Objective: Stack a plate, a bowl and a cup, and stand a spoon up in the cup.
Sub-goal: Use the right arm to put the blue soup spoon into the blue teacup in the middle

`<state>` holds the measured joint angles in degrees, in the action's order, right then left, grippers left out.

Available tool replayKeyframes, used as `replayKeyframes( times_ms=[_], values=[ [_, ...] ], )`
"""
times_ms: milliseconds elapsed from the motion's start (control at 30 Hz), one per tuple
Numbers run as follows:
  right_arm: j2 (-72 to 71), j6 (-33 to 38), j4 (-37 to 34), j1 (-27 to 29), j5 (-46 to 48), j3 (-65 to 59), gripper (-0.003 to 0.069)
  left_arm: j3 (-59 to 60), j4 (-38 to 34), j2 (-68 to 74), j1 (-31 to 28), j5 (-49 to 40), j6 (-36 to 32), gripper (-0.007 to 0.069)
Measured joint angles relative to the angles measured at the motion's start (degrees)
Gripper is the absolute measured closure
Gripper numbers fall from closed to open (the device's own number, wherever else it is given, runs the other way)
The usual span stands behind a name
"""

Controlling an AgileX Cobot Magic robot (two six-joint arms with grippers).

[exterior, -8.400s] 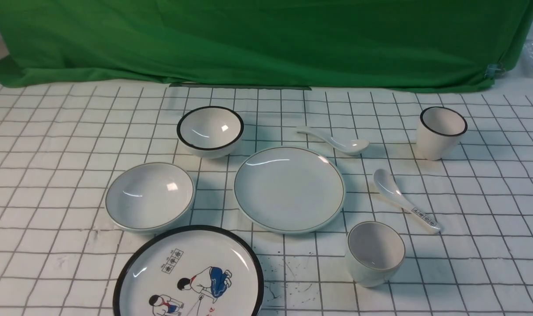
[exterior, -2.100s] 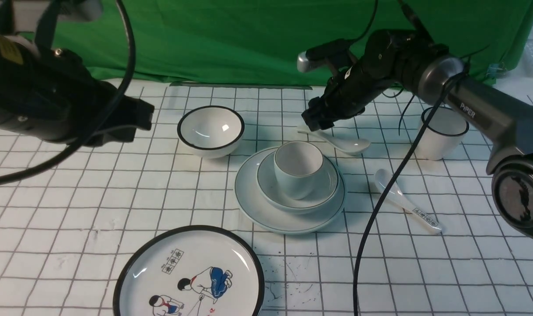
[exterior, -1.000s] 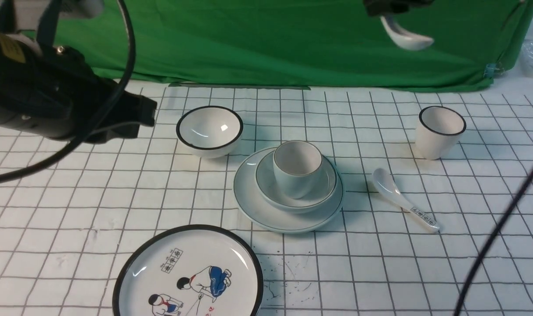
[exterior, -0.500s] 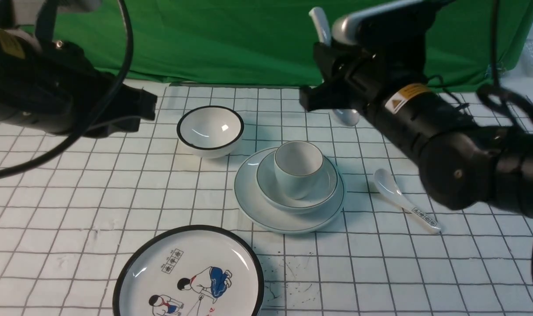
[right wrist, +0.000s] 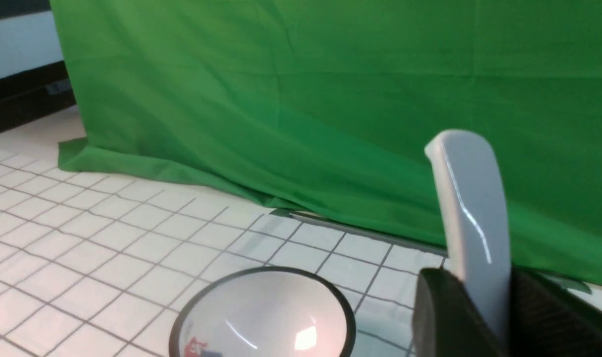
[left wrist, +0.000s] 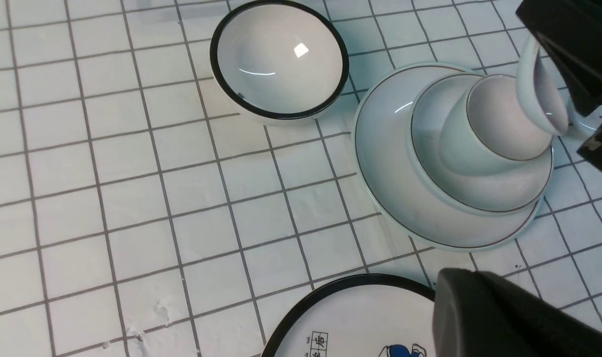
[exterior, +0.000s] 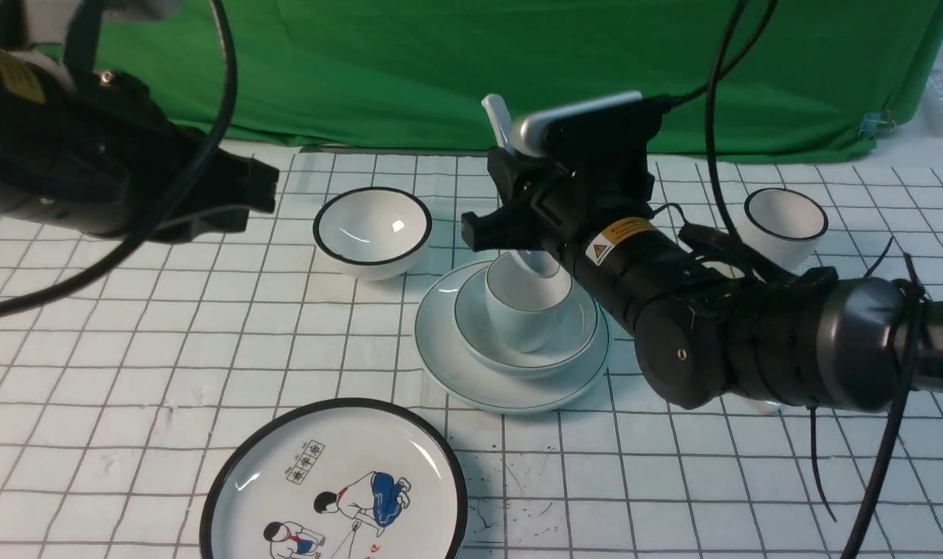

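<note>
Ceramic ware, nearest first: the cartoon plate (exterior: 333, 485) with the thick black rim lies at the front edge of the gridded tablecloth (exterior: 130, 349). Behind it stands the stack of 3: plain plate (exterior: 440, 357) on the cloth, shallow bowl (exterior: 471, 326) on the plate, squat cup (exterior: 522, 322) upright in the bowl. Directly over the cup, the right gripper (exterior: 514, 221) is clamped on the plain white spoon (exterior: 537, 264) partway up its handle. The spoon's long axis is near vertical, slightly tilted. Its scoop end points down and is just entering the cup's mouth.

Judgement: what is left is a short straight descent, then release. The scoop sits close to the far-right part of the rim, so a rim strike is the risk.

The left gripper (exterior: 246, 194), jaws together and empty, hangs well apart to the left. Further back are the black-rimmed bowl (exterior: 372, 229), black-rimmed cup (exterior: 782, 221) and green cloth (exterior: 440, 70).
</note>
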<state>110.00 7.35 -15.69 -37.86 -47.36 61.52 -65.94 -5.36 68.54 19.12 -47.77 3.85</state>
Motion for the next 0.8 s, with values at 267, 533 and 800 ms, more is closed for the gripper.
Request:
replayKeyframes(
  times_ms=[267, 533, 800],
  values=[
    [4.8, 0.23, 0.39, 0.0, -5.24, 0.0, 0.0492, 0.0, 0.17, 0.0, 0.0, 0.09, 0.0, 0.0624],
    [6.14, 0.37, 0.39, 0.0, -5.78, 0.0, 0.0474, 0.0, 0.24, 0.0, 0.0, 0.09, 0.0, 0.0624],
    [5.06, 1.69, 0.43, 0.0, -1.1, 0.0, 0.0309, 0.0, 0.24, 0.0, 0.0, 0.09, 0.0, 0.0624]
  ],
)
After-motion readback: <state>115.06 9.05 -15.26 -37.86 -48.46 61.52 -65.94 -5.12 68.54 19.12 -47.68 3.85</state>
